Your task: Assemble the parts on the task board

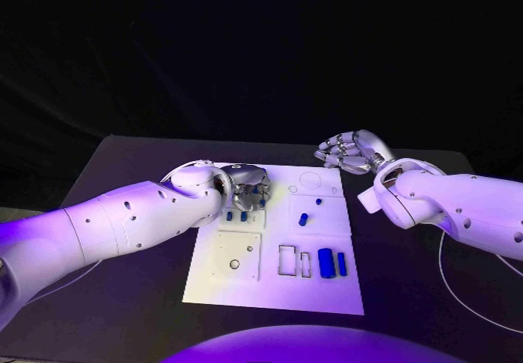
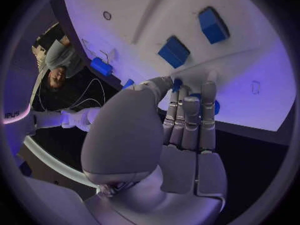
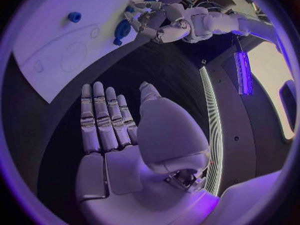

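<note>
The white task board (image 1: 278, 287) lies mid-table. My left hand (image 1: 246, 187) hovers low over its far left part, fingers curled down. In the left wrist view the thumb and fingertips (image 2: 187, 101) close round a small blue part (image 2: 177, 83). The right wrist view shows that hand (image 3: 149, 21) with a blue part (image 3: 122, 30) at its fingers. Two blue blocks (image 1: 326, 262) lie side by side at the board's near right, and small blue pieces (image 1: 304, 219) sit mid-board. My right hand (image 1: 349, 151) hangs beyond the board's far right corner, palm (image 3: 119, 170) empty, fingers close together.
Two short blue parts (image 1: 236, 216) stand just near-side of my left hand. Empty rectangular slots (image 1: 288, 259) and a square plate with a hole (image 1: 236, 257) fill the board's near half. Dark table (image 1: 131, 159) surrounds the board. A cable (image 1: 463, 299) trails under my right arm.
</note>
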You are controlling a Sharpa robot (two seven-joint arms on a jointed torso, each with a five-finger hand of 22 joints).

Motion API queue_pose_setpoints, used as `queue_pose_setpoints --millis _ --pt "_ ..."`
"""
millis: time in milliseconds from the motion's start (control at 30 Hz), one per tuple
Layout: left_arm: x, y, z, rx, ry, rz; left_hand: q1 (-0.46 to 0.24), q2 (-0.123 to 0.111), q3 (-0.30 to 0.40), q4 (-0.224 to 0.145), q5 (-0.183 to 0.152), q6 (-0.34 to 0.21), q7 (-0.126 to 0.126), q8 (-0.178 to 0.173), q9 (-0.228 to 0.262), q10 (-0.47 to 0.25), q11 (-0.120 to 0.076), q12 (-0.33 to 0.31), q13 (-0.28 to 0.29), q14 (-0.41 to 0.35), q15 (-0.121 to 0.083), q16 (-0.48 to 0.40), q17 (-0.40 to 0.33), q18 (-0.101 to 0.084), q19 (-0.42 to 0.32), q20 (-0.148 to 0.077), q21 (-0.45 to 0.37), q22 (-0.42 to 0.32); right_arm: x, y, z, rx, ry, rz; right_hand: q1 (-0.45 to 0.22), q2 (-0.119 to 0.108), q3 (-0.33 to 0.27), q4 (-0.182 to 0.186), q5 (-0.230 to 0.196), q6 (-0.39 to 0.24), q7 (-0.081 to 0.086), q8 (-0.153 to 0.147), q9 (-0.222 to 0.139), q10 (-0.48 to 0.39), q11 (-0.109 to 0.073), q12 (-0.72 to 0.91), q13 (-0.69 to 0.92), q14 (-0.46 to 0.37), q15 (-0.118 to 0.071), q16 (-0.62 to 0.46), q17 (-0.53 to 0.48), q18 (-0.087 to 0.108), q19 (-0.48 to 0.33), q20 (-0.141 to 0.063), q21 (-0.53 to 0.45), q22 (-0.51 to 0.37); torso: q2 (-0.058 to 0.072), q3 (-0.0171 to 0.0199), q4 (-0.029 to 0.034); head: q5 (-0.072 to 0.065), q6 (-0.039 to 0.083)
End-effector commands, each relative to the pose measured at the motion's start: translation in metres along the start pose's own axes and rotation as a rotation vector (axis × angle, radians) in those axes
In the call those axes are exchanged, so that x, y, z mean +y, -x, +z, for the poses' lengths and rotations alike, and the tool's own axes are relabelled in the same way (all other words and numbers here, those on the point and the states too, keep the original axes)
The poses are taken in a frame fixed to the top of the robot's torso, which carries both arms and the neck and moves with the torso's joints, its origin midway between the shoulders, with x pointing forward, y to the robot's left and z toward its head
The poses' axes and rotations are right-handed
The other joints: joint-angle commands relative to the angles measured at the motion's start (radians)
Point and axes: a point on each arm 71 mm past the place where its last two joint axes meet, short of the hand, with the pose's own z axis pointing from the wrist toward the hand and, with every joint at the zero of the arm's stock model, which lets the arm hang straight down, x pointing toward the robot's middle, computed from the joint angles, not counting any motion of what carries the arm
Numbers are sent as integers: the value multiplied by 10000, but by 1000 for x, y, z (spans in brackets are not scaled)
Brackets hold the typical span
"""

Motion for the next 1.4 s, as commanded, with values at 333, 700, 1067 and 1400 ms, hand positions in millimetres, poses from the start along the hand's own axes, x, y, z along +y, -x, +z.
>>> queue_pose_setpoints --millis 333,700,1067,1400 --pt "5 -4 1 431 578 261 305 -25 360 -250 -116 12 50 -228 -120 -40 30 -147 -108 -95 1 97 -282 25 -90 3 136 57 0 -2 0 213 91 -50 -24 104 -32 0 54 -19 748 62 -11 -29 -15 -10 -6 -39 6 -65 -28 46 -87 19 -40 -43 -5 -3 -2 -26 -50" --pt "2 -5 3 592 412 58 231 303 814 -501 -175 620 -163 -170 -92 721 -287 -1 -112 670 -261 567 556 -146 651 -166 918 1095 0 -3 0 259 74 -30 -69 125 -46 9 67 1 742 76 -15 -19 -18 -2 -5 -25 6 -69 -54 46 -117 24 -43 -87 -8 -6 1 -67 -44" --pt "0 -5 3 580 237 -150 -83 233 812 -513 -236 792 -206 -274 -64 948 -337 -237 -199 902 -313 667 708 -203 846 -228 1070 1325 0 -3 0 275 49 -26 -82 129 -51 10 72 5 741 80 -16 -15 -19 1 -5 -19 5 -69 -60 47 -120 25 -42 -97 -20 0 16 -62 -77" --pt "3 -7 2 736 440 -253 -134 -12 901 -811 -234 58 130 -951 -263 628 -32 -753 -363 747 -73 627 347 -178 686 -95 994 1192 0 -3 0 264 45 -28 -103 131 -63 7 78 14 739 87 -19 -13 -21 4 -5 -23 7 -78 -79 46 -135 29 -42 -124 -13 -5 6 -64 -68"
